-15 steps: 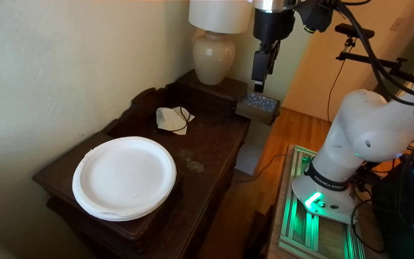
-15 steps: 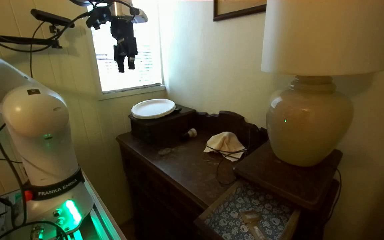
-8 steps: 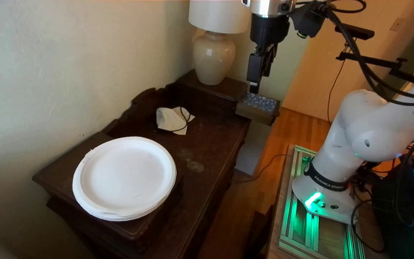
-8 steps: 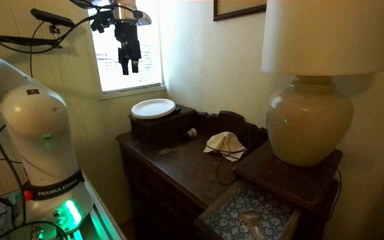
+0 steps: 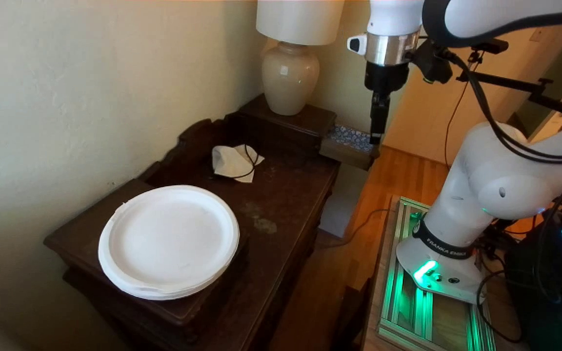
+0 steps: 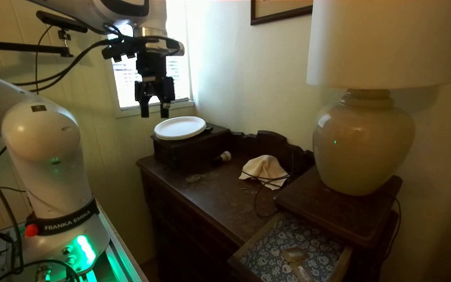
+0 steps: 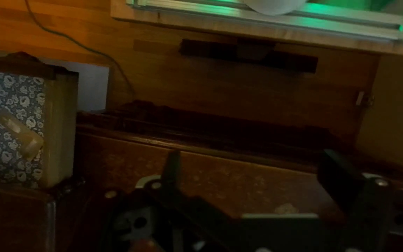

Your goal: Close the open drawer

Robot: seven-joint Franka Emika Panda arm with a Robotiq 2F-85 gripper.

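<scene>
Dark dresser [image 6: 217, 201], open drawer [image 6: 270, 244] (flower-lined), arm [image 6: 45, 152] bent overhead, jaws downward, parted

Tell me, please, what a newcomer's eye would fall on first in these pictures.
Probably the round white plate, lying on a raised end of the dark dresser. Next, I think, the big pale lamp on the opposite raised end, with the open drawer and its flowered lining just below. The green light on the robot's base may also draw the eye.

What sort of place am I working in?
Probably a room in a home: a table lamp, a dark wooden dresser and an open drawer with flowered lining.
</scene>
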